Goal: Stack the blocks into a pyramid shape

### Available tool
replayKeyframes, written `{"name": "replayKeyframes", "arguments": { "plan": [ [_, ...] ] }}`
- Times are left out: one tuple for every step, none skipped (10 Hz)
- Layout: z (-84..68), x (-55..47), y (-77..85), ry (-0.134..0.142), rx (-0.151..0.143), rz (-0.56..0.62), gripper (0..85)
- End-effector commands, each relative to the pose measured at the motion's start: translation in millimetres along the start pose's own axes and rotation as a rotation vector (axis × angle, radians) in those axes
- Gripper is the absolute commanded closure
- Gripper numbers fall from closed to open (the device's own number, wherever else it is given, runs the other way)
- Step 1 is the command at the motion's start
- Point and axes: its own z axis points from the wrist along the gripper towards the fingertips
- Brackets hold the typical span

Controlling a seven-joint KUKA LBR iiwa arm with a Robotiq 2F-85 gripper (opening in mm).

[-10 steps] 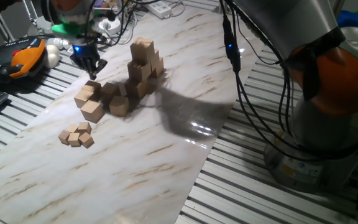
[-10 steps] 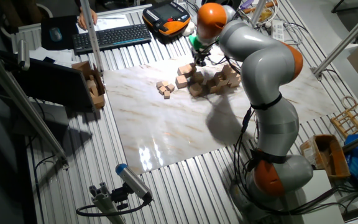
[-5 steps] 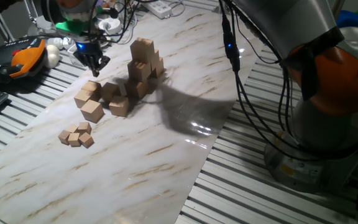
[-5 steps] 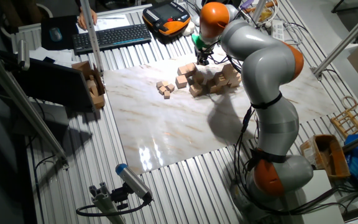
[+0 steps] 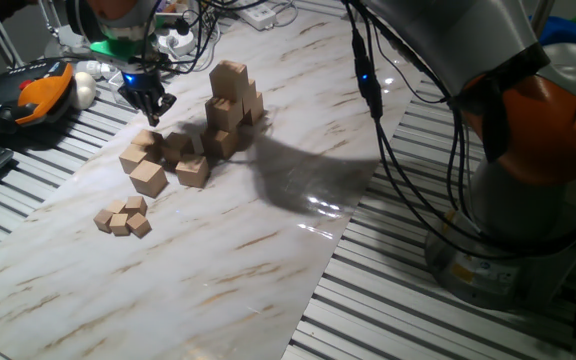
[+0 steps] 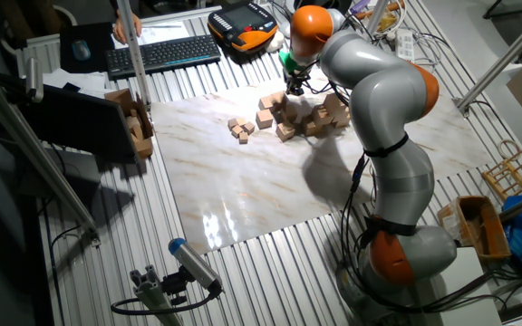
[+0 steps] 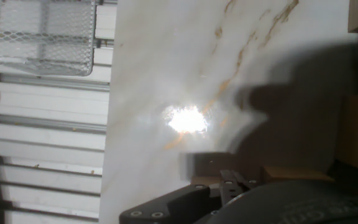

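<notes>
Going left to right from the loose pile: the small cubes [image 5: 123, 218] are sitting nearest the camera on the marble bench [image 5: 268, 250], off to the left and well apart from everything that matters. Next comes the scatter of loose blocks [image 5: 163, 160], lying flat in a little cluster with no real long axis since they're cubes. The gripper [image 5: 149, 103] is hanging just above and behind that cluster, so the closest block is sitting almost straight below the jaws, slightly toward the camera side. Right of the loose blocks, the half-built stack [image 5: 232, 105] is standing near them, several layers tall, with one block on top.

In the other fixed view the gripper [image 6: 293, 88] is hovering over the same pile, with the stack [image 6: 329, 113] beyond it.

As for the jaws: they're looking fairly narrow and I'm not seeing a block between them, but honestly I can't tell for sure. The hand view is mostly showing glare on marble plus a wooden edge [image 7: 288, 173] right by the jaws.
</notes>
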Motion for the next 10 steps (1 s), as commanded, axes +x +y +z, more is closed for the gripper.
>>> {"name": "replayKeyframes", "arguments": {
  "plan": [
    [0.2, 0.3, 0.0, -0.002, 0.0, 0.0, 85.0],
    [1.3, 0.5, -0.2, -0.005, 0.0, 0.001, 85.0],
    [3.1, 1.4, -0.7, -0.009, 0.001, 0.002, 85.0],
    [3.7, 2.2, -0.7, -0.019, 0.002, 0.004, 85.0],
    [3.8, 1.7, -1.0, -0.02, 0.002, 0.004, 85.0],
    [4.5, 1.2, -1.4, -0.022, 0.002, 0.004, 85.0],
    [4.9, 0.8, -1.7, -0.022, 0.002, 0.004, 85.0],
    [4.5, 0.7, -1.8, -0.021, 0.004, 0.004, 85.0],
    [4.4, 1.0, -1.9, -0.016, 0.012, 0.004, 85.0],
    [5.2, 1.7, -2.1, -0.005, 0.016, 0.004, 85.0]
  ]
}}
